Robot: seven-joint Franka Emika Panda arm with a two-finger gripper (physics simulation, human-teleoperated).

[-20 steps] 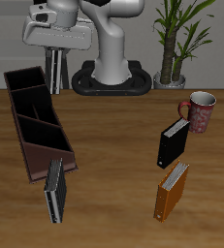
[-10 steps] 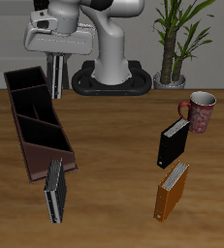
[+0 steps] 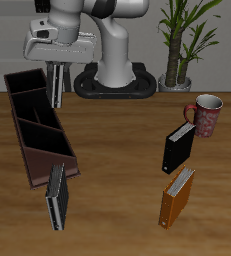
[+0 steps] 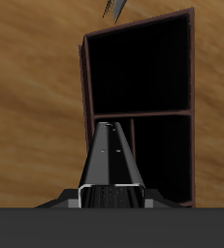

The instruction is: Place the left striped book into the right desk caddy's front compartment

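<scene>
A: What is sitting in the right desk caddy [image 3: 39,128]?

B: Nothing that is showing. Its four compartments are lying open and black inside, and the long maroon box is running from the worktop's back toward its front edge.

A: Where is the left striped book [image 3: 55,86]?

B: It is hanging in the air above the caddy's rear end, with the gripper [image 3: 55,66] grasping it by its upper edge. The jaws are closing on it from both sides.

A: Which way is it pointing?

B: Its long axis is hanging nearly upright, spine edge facing outward. In the wrist view the book [image 4: 111,165] is stretching away from the gripper toward the caddy [image 4: 141,97] below.

A: And the twin?

B: The other striped book [image 3: 56,196] is lying on the worktop just beside the caddy's front end.

A: What else is resting on the wooden worktop [image 3: 117,150]?

B: A black book [image 3: 178,147] and an orange book [image 3: 177,197] are lying near each other, well apart from the caddy, with a red mug [image 3: 205,114] behind them. A potted plant [image 3: 179,42] is standing at the back.
</scene>
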